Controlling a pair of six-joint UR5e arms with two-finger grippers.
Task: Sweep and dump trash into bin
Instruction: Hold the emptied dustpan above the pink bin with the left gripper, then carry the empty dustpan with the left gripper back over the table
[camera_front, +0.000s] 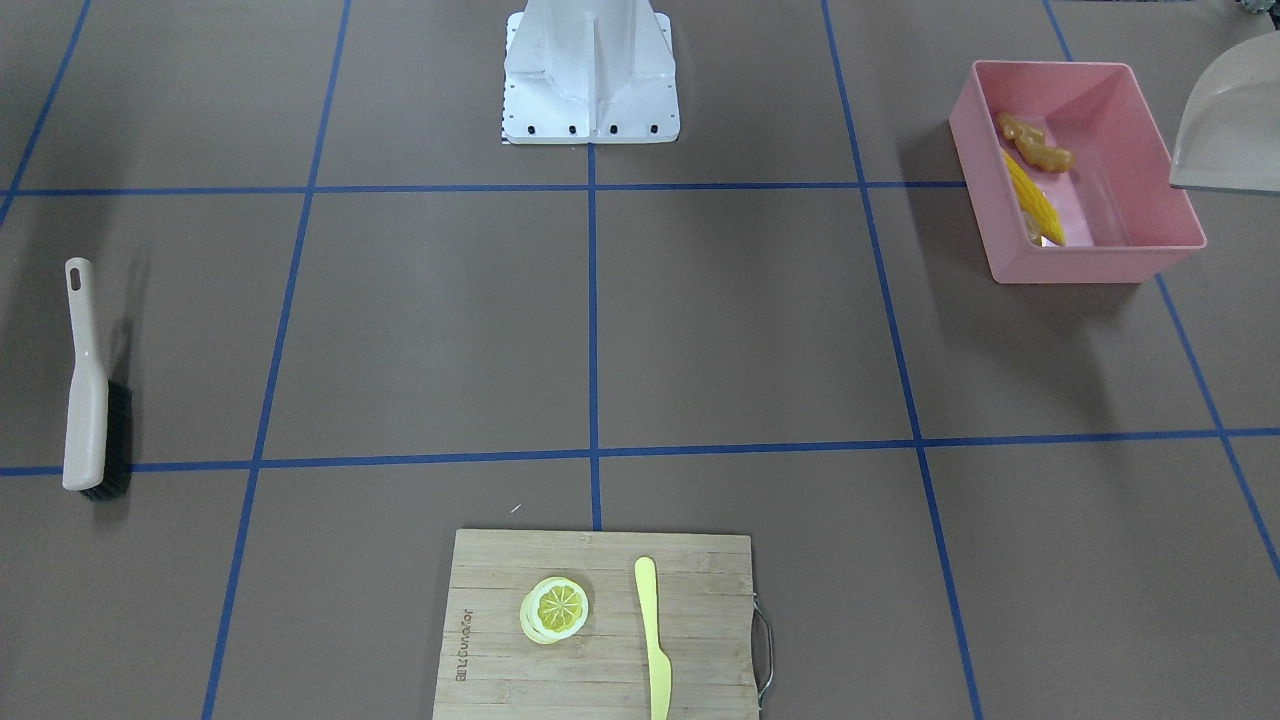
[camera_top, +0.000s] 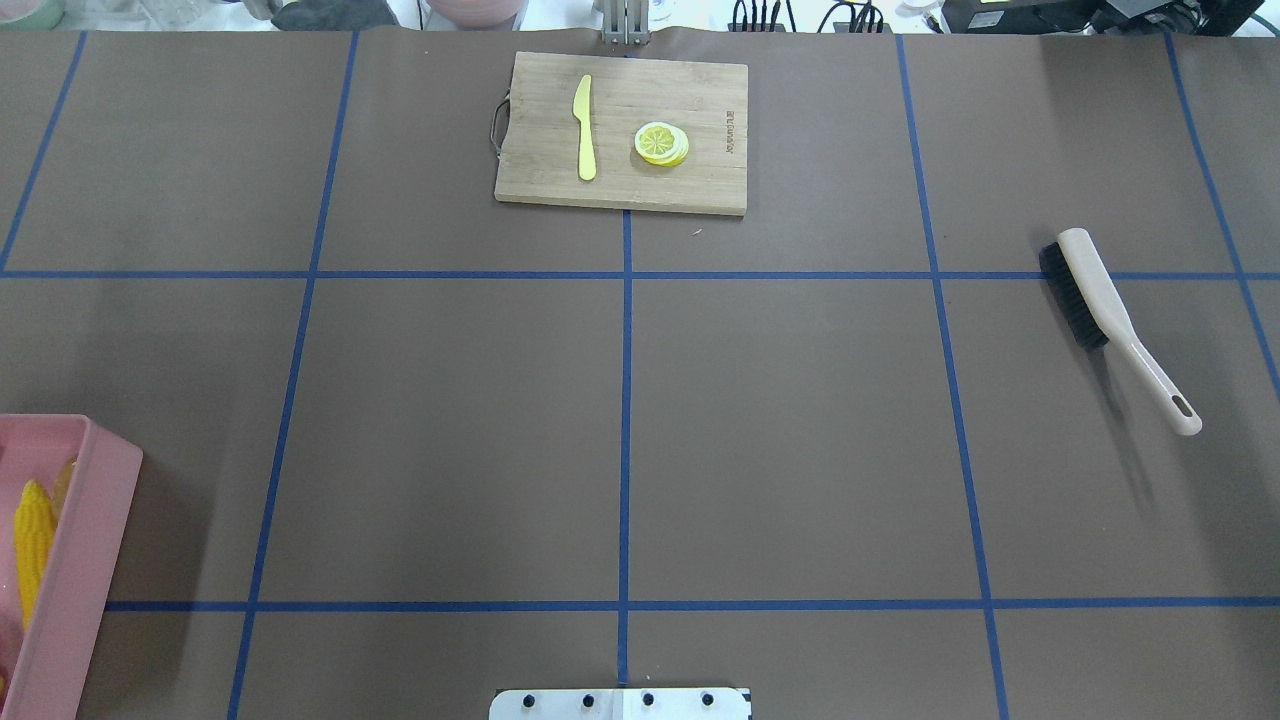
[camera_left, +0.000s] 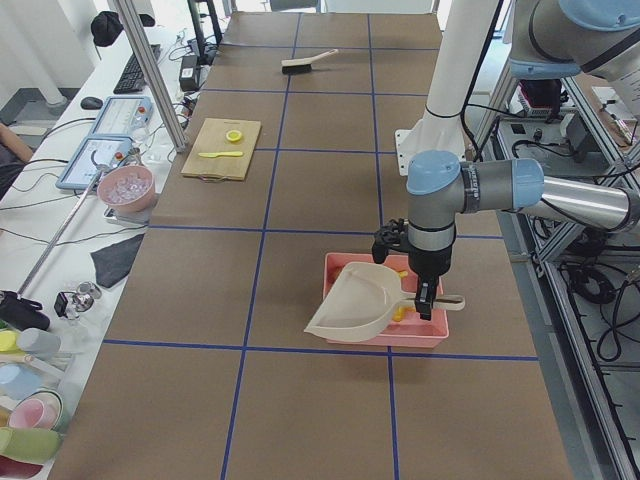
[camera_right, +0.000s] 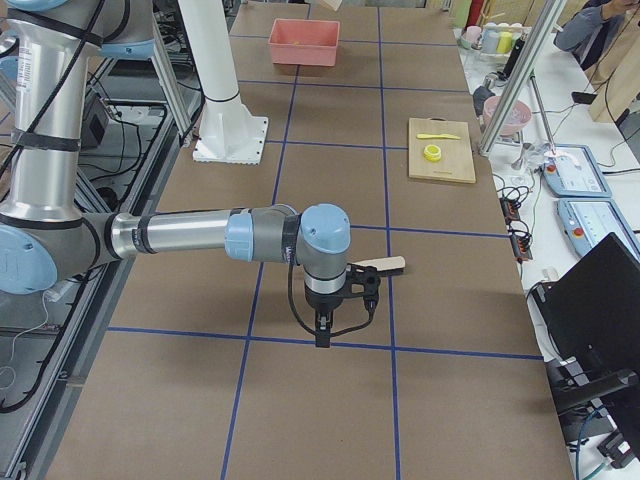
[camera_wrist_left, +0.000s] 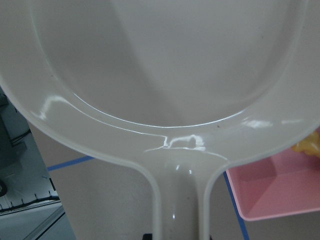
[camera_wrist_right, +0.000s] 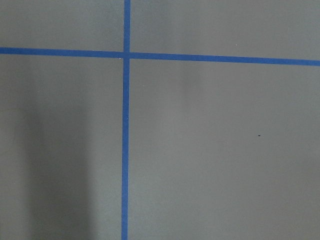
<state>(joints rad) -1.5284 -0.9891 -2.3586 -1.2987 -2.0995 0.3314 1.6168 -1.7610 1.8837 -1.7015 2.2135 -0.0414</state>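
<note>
The pink bin (camera_front: 1100, 262) stands at the table edge on my left side and also shows in the overhead view (camera_top: 75, 580). Inside it lie the yellow corn cob (camera_front: 1035, 205) and the tan ginger root (camera_front: 1035, 143). The potato is not visible. My left gripper (camera_left: 428, 303) is shut on the handle of the beige dustpan (camera_left: 350, 305), holding it tilted over the bin (camera_left: 400, 340). The pan's inside (camera_wrist_left: 165, 60) shows nothing in it. My right gripper (camera_right: 322, 335) hangs over bare table beside the brush handle (camera_right: 378, 265). I cannot tell if it is open or shut.
A beige brush (camera_top: 1100, 300) with black bristles lies on the table on my right side. A wooden cutting board (camera_top: 700, 100) at the far edge carries a lemon slice (camera_top: 661, 143) and a pale yellow knife (camera_top: 585, 125). The robot base (camera_front: 590, 70) is mid-table.
</note>
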